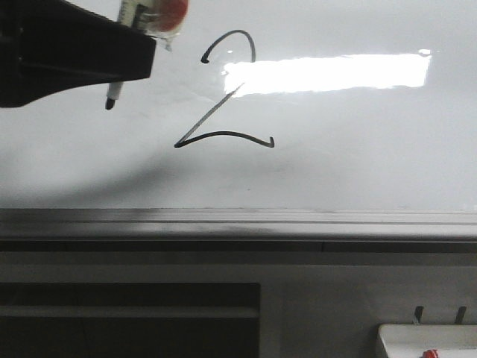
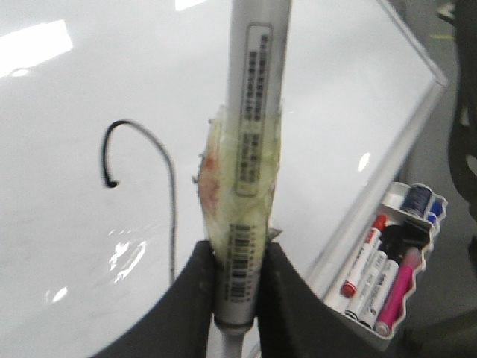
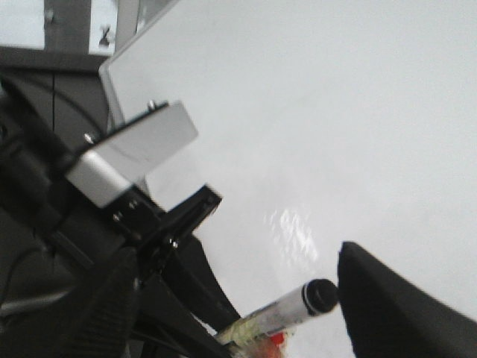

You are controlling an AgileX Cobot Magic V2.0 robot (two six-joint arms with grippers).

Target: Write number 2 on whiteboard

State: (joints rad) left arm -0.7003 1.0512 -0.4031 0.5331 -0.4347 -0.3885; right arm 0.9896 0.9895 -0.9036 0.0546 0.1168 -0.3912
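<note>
Upper left of the front view: left end effector (image 1: pixel 112 45) clamped on a marker (image 1: pixel 113 93), black tip pointing down, apparently just off the glossy whiteboard (image 1: pixel 358 164). In the left wrist view, tape-wrapped barrel pinched between two dark fingers (image 2: pixel 287 298). Right of the tip, the number 2 (image 1: pixel 223 97): thin black line, hooked top, long diagonal, wavy base, seemingly finished. Farther right, a bright rectangular glare. Right end effector (image 3: pixel 238 298) spread open, nothing held. Risk from here: a careless retreat dragging the wet tip across the slick surface, leaving a stray stroke or smearing ink; a slipping taped barrel likewise.
</note>
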